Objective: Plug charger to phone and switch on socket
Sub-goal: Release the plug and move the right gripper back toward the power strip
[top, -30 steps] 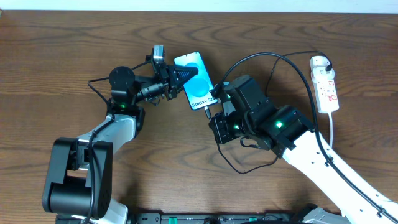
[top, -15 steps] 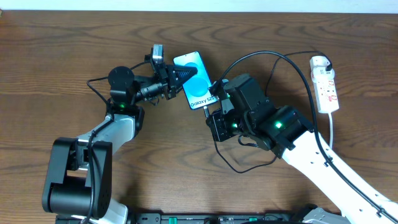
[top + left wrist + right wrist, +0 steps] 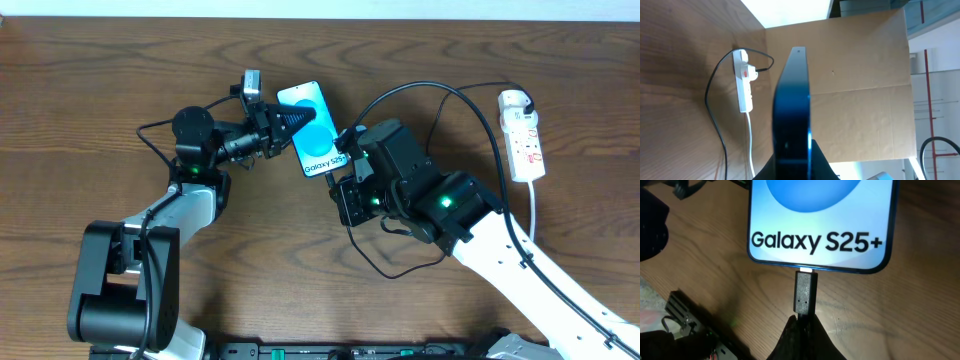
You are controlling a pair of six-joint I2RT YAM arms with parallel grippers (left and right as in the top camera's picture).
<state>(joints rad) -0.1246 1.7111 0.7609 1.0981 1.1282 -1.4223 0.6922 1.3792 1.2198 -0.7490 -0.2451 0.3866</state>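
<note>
Where the right wrist view looks along its own fingers, the right gripper [image 3: 801,325] is closed on the charger [image 3: 805,292], with the fingertips pinched together on the rear end of the small black connector. The front end of the connector meets the middle of the short edge of the phone [image 3: 820,220], just below the white band printed "Galaxy S25+"; a bright sliver of metal shows at the joint, and whether the connector is fully seated cannot be told. In the overhead view the phone faces screen up near the centre of the wooden table [image 3: 90,90], its long axis diagonal and its lettered end toward the right gripper. The left gripper [image 3: 290,118] is clamped on the phone at the opposite end, with its dark fingers reaching over the blue screen; the left wrist view shows the phone edge-on between those fingers. The thin black cable loops on the table beside the right arm, then passes under that arm to the far right. There the socket [image 3: 523,135] lies well apart from the phone, with the black plug inserted at its far end, beside a small red switch [image 3: 745,73]. Its thick white cord runs toward the near edge of the table.
</note>
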